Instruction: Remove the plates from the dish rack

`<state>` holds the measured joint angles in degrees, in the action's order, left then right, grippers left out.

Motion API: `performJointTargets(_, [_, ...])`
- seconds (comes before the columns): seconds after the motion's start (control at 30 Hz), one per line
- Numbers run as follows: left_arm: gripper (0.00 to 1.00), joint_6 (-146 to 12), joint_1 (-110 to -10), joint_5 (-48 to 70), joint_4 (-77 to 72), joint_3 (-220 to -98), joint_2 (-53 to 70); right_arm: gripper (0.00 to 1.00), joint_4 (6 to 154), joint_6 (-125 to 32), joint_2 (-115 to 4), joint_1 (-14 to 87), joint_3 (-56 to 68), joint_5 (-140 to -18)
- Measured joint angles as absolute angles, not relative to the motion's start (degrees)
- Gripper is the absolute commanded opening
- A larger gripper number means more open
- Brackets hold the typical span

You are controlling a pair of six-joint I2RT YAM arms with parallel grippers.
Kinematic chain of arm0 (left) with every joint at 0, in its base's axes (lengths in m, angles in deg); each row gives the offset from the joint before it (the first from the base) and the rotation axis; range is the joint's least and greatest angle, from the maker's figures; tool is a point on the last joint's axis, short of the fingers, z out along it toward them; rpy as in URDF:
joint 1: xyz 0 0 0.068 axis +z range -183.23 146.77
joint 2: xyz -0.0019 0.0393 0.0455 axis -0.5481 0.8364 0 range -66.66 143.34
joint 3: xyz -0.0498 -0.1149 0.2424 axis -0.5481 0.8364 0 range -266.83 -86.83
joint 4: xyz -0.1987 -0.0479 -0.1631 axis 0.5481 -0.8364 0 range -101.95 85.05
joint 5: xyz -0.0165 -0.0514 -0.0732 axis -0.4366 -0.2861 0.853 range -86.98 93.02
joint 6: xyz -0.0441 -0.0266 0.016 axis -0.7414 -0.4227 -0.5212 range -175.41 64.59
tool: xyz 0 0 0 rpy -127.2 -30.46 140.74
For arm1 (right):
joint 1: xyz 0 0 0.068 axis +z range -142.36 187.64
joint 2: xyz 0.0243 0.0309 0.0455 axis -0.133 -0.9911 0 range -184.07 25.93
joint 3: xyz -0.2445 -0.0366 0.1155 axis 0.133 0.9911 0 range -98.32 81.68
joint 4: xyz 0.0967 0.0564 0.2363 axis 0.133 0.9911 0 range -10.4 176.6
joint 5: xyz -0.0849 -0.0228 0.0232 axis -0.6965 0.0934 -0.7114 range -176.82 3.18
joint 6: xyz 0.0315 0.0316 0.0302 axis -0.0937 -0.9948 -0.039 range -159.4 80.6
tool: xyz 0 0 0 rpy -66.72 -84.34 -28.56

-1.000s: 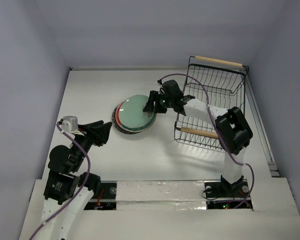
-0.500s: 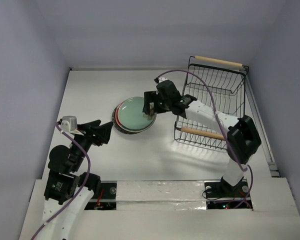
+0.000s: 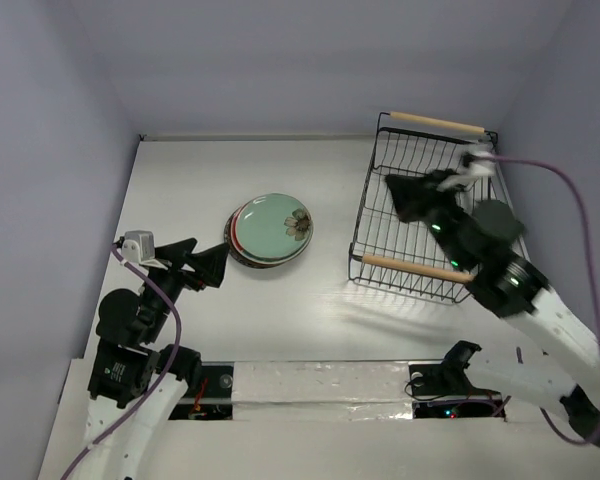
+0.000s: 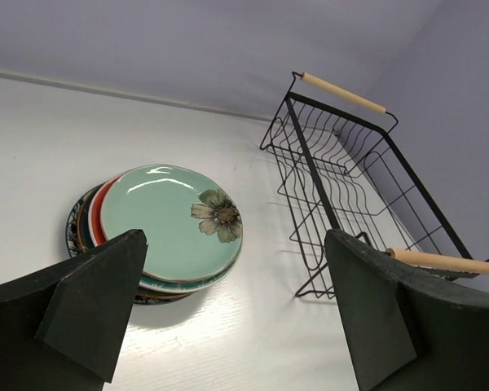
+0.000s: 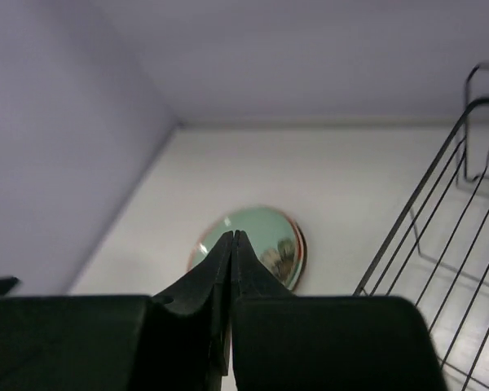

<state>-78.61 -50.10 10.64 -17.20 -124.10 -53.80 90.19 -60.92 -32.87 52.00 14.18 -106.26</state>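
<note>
Right arm stretched high over the one dish rack (image 3: 410,266), right gripper (image 3: 392,184) pinched tight on nothing. Left arm folded low, left gripper (image 3: 208,262) spread wide, facing the plates (image 3: 270,228): one stack on the table (image 3: 180,180), left of the rack, green flower plate topmost. Probably five; the lower rims blur.

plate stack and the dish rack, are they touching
Apart. The top external view shows bare table between the plate stack and the dish rack; the left wrist view shows the same gap.
</note>
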Motion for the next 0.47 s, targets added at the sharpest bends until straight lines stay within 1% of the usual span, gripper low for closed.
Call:
performJointTargets(0.03, [0.92, -78.5, -50.1, 10.4, -17.3, -124.3, -53.6, 0.29, 88.1, -60.6, -26.7, 52.0, 16.3, -108.3])
performJointTargets(0.07, [0.94, -78.4, -50.1, 10.2, -17.2, -124.5, -53.1, 0.66, 86.4, -60.3, -21.5, 52.0, 18.2, -110.3])
performJointTargets(0.1, [0.94, -78.3, -50.1, 10.0, -17.3, -124.9, -52.7, 0.82, 85.3, -60.1, -17.2, 52.0, 19.8, -112.0])
performJointTargets(0.13, [0.94, -78.2, -50.1, 9.8, -17.3, -125.4, -52.0, 0.94, 84.0, -60.0, -12.6, 52.0, 21.2, -114.4])
performJointTargets(0.17, [0.94, -78.1, -50.1, 9.6, -17.3, -125.9, -51.4, 1.00, 83.2, -60.3, -8.8, 52.0, 22.3, -116.8])
performJointTargets(0.27, [0.94, -77.8, -50.1, 9.0, -17.7, -128.4, -49.3, 1.00, 82.1, -61.2, -2.1, 52.0, 25.9, -124.9])
performJointTargets(0.33, [0.94, -77.5, -50.0, 8.8, -17.7, -130.8, -47.9, 1.00, 83.0, -62.0, -0.4, 52.0, 28.6, -129.1])
performJointTargets(0.4, [0.93, -77.2, -50.0, 8.5, -16.9, -132.6, -47.0, 1.00, 84.1, -62.3, 0.3, 52.0, 31.8, -131.4])
performJointTargets(0.47, [0.95, -77.0, -50.0, 8.5, -15.9, -133.0, -46.9, 1.00, 84.7, -62.6, 0.4, 52.0, 34.4, -131.7])
